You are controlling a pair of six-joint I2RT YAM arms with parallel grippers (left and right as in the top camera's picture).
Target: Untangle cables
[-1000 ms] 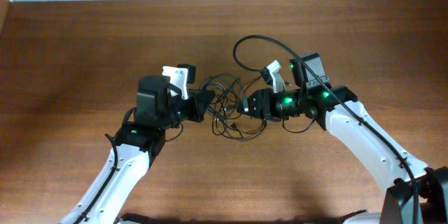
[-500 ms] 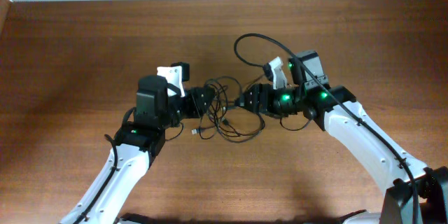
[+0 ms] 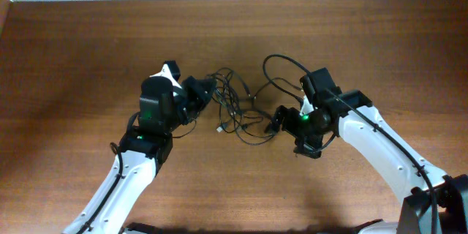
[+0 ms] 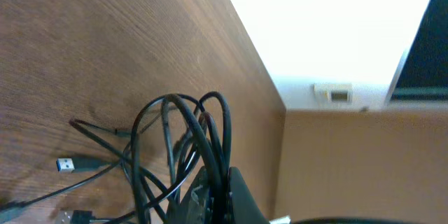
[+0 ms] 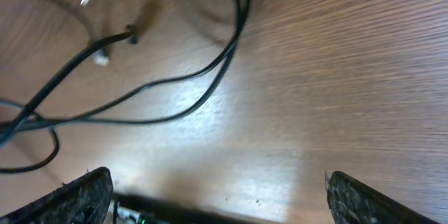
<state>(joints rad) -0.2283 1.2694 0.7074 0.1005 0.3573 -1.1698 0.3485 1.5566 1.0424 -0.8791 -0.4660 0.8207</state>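
Note:
The cables point(image 3: 235, 111) lie as a loose black tangle on the wooden table between my two arms, with a pale plug end point(image 3: 219, 128) at the near side. My left gripper point(image 3: 202, 88) is at the tangle's left edge. In the left wrist view it point(image 4: 218, 190) is shut on several looped strands point(image 4: 183, 129) that rise from its jaws, and a USB plug point(image 4: 66, 164) lies on the wood beyond. My right gripper point(image 3: 281, 121) stands just right of the tangle. Its wrist view shows the gripper point(image 5: 220, 190) wide open over bare wood, with several cables point(image 5: 210, 84) curving ahead of it.
A thicker black cable point(image 3: 272, 64) loops up from my right arm beside the tangle. The table's far edge point(image 3: 234, 0) meets a white wall. In the left wrist view the table ends near a brown panel point(image 4: 350, 161).
My right gripper has opened wide, let go of the tangle and drawn back toward the front. My left gripper has turned toward the far side with strands in it, spreading the tangle.

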